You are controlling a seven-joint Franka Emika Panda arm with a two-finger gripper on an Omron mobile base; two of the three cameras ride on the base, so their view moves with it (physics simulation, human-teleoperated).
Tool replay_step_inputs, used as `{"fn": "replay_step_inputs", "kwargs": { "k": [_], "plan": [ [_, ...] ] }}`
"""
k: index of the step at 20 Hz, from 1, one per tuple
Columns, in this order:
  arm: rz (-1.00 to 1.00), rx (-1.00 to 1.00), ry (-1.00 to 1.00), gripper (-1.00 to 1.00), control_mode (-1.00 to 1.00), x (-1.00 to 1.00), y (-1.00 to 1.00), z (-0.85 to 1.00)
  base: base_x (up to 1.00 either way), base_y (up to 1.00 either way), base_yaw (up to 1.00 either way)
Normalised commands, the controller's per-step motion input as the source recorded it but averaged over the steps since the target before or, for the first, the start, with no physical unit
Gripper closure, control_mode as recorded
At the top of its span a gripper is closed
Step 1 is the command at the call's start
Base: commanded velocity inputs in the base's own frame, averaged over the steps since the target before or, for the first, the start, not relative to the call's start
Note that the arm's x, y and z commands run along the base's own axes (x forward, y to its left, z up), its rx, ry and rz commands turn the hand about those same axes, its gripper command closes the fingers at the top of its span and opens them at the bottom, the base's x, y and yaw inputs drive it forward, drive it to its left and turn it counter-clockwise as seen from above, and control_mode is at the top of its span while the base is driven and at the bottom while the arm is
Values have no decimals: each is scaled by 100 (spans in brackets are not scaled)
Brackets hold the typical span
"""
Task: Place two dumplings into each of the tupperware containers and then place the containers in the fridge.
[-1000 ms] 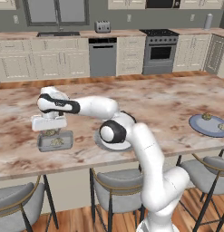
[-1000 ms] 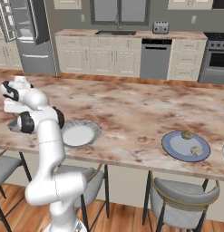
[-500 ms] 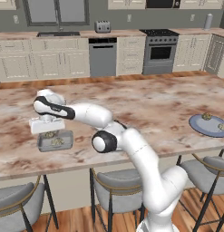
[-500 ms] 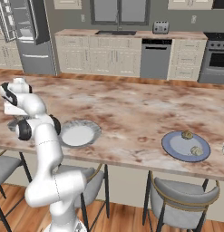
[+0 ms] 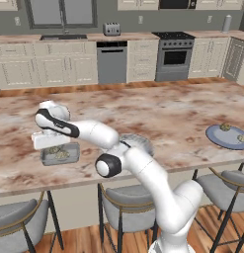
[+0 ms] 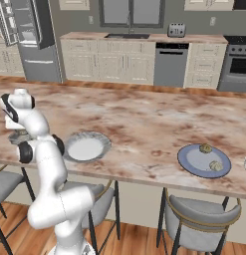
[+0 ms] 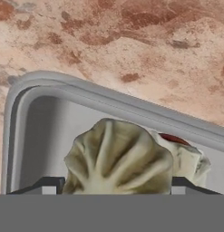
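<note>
One dumpling lies in the tupperware container (image 7: 36, 118) on the marble counter (image 5: 168, 118). Closed, the gripper (image 7: 113, 185) holds a second dumpling. Two more sit on a blue plate (image 6: 194, 162).

Both base cams look fwd/down over same brown marble island counter (image 5: 183, 118); hand cam sits v. close above it.

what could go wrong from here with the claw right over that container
1. The closed claw holds a dumpling still being lowered into the tupperware container; lifting carelessly could drag it back out.
2. A second dumpling sits in the container, so a nudge could shift it.
3. Two more dumplings wait on the far blue plate, a long reach across the counter.
</note>
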Motion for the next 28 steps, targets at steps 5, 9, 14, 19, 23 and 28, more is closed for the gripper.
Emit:
{"fn": "replay_step_inputs", "kwargs": {
  "k": [5,9,14,19,23,28],
  "plan": [
    [0,0,0,-100,-100,0,0,0,0,0,0],
    [0,0,0,-100,-100,4,0,0,0,0,0],
    [0,0,0,-100,-100,5,-5,0,0,0,0],
    [-7,4,0,-100,-100,0,-33,36,0,0,0],
    [-10,4,1,-100,-100,-10,-67,31,0,0,0],
    [-14,6,-4,-100,-100,0,-60,-23,0,0,0]
  ]
}}
